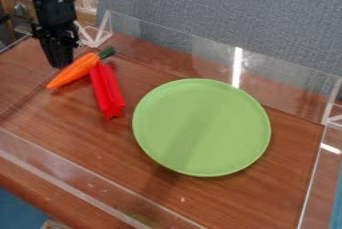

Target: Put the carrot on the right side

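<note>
Orange carrot lying on wooden table at far left, touching red ribbed stick, well apart from green plate. Gripper pointing down over carrot's upper edge, jaws together, not visibly clamping anything. Carrot looking light, rigid, smooth, tapered: likely slipping at tip. Advising grip across thick middle.

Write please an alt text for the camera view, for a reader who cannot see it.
A black robot gripper, pointing down, is closed above the upper edge of an orange toy carrot on a wooden table. A red ribbed stick lies beside the carrot, and a round light-green plate sits to the right.
</note>
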Controlling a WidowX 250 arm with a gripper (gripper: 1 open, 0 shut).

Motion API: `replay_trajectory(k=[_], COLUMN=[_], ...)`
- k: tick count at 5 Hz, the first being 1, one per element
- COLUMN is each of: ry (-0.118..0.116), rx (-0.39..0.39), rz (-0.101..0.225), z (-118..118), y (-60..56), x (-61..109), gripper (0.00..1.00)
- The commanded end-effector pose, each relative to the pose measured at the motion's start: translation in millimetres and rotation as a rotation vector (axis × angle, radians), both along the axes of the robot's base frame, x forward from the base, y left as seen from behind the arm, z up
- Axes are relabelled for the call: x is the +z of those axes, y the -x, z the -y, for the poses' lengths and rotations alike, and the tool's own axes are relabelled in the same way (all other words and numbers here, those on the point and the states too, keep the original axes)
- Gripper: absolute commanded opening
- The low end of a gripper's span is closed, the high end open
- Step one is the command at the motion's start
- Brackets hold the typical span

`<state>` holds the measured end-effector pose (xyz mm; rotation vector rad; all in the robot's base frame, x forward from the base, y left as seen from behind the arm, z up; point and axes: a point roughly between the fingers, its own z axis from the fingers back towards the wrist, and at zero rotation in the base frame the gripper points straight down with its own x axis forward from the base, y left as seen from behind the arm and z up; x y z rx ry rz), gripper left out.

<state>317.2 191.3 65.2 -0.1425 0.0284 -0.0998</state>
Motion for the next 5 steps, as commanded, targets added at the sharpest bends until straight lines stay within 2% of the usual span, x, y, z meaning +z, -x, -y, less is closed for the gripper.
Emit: replay_trajectory(k=[1,2,3,4,5], ry=[-0.045,-0.03,-0.019,-0.004,0.004], rx=[-0.005,-0.019,-0.073,-0.07,-0.102], rz=[0.062,0.045,0.029,0.01,-0.006], z=[-2.5,0.3,2.6,8.5,13.7], y=[-10.8,-14.7,-10.7,-17.4,-22.0], x=[32.6,31.3,21.9,3.1,-5.7], gripper=[1.0,1.0,1.0,1.0,1.0])
